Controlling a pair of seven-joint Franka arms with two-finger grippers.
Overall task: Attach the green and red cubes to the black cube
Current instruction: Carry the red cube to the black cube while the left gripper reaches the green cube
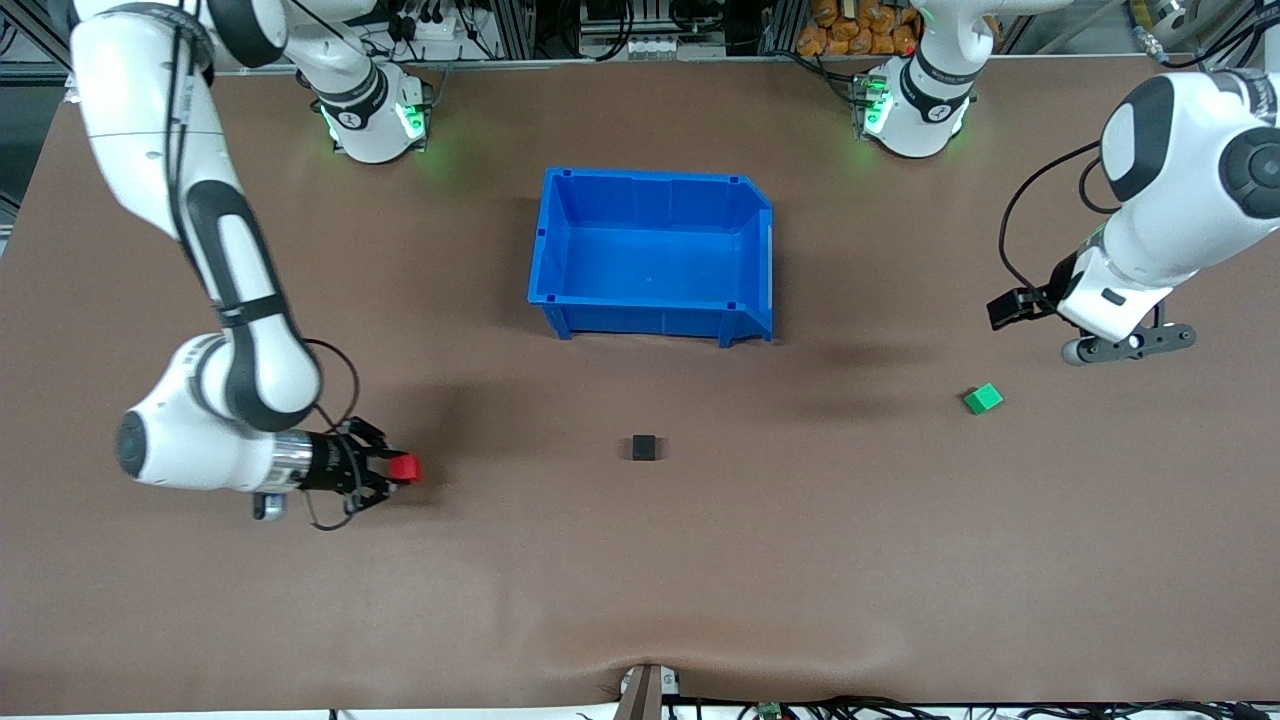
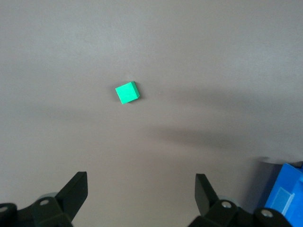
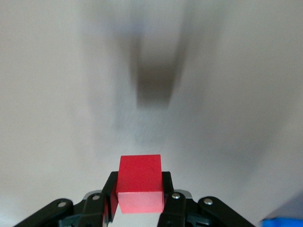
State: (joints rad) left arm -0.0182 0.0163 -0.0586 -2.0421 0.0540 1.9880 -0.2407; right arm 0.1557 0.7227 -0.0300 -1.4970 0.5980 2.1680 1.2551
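- We are looking down on a brown tabletop (image 1: 640, 580) with two white robot arms reaching in from their bases along its upper edge.
- The right claw (image 1: 392, 468) is clamping the red cube (image 1: 404, 468) between its fingers, toward the right arm's end of the tabletop. In the right wrist view we are seeing the red cube (image 3: 140, 183) pinched on two sides, with its shadow falling on the surface below, so we are judging it to be lifted clear of the tabletop.
- The black cube (image 1: 645, 447) is sitting alone near the middle of the tabletop, nearer to the front camera than the blue bin (image 1: 655, 255), which is holding nothing that we can see.
- The green cube (image 1: 983, 399) is lying on the tabletop toward the left arm's end, well apart from the black cube.
- The left claw (image 1: 1130, 345) is hanging over the tabletop near the green cube, its fingers standing apart and holding nothing. In the left wrist view the green cube (image 2: 127, 92) is lying ahead of those fingers (image 2: 75, 191), untouched.
- We are judging the task to be in its early part: the red cube is picked up but not yet joined to the black one, and the green cube is not yet grasped. Both attachments are left to do.
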